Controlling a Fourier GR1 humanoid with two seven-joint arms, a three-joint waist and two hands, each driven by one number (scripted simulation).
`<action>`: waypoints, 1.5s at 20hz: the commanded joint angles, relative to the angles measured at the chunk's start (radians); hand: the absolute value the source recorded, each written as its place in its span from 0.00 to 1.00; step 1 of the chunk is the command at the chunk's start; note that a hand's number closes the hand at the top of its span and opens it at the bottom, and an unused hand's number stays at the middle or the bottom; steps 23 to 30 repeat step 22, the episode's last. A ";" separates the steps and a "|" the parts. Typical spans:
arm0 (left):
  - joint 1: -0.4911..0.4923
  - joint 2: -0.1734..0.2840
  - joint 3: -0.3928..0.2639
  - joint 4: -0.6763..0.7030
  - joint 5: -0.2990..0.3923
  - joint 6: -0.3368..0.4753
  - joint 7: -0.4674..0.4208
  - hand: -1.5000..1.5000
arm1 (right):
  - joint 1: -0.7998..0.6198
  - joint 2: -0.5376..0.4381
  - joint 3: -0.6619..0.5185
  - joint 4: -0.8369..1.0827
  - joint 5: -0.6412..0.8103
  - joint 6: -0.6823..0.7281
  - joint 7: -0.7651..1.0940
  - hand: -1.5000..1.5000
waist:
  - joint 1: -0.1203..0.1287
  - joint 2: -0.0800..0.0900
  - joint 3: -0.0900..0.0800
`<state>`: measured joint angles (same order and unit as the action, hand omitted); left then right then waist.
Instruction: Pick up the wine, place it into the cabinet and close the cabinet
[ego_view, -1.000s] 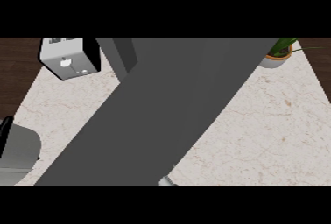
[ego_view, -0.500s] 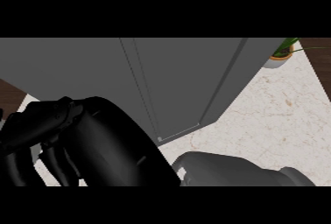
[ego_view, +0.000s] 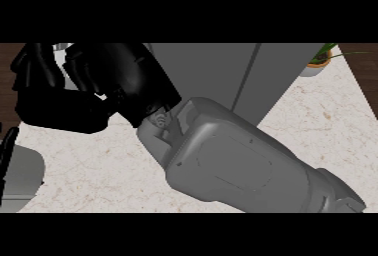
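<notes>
My right hand (ego_view: 88, 85) fills the upper left of the head view, close to the camera, its black fingers curled with nothing visible inside them. Its grey forearm (ego_view: 236, 165) runs down to the lower right. Behind it stands the grey cabinet (ego_view: 214, 70) at the top centre, with a vertical door seam showing to the right of the arm. No wine bottle is in view. A thin black sliver of my left hand (ego_view: 9, 145) shows at the left edge beside a rounded grey object on the counter.
A potted plant (ego_view: 321, 57) stands at the back right corner of the pale marble counter (ego_view: 325, 130). Dark wood floor shows beyond the counter's top corners.
The large grey door panel that crossed the view a second ago has swung back to the cabinet. My right hand and forearm have risen into view and moved up and left.
</notes>
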<state>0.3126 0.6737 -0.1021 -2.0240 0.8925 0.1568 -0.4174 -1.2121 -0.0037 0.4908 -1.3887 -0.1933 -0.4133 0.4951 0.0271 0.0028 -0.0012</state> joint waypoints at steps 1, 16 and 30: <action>-0.025 -0.014 0.013 -0.004 -0.009 0.011 0.034 0.00 | -0.020 -0.001 -0.111 0.159 -0.039 0.106 -0.100 1.00 | -0.007 0.002 0.001; -0.036 -0.036 0.024 -0.024 -0.042 -0.002 0.075 0.00 | -0.001 -0.111 -0.191 0.397 0.004 0.253 -0.302 1.00 | -0.004 0.006 0.001; -0.084 -0.072 -0.002 0.007 -0.066 0.027 0.070 0.00 | 0.003 -0.112 -0.191 0.430 0.027 0.254 -0.357 1.00 | -0.009 0.013 0.000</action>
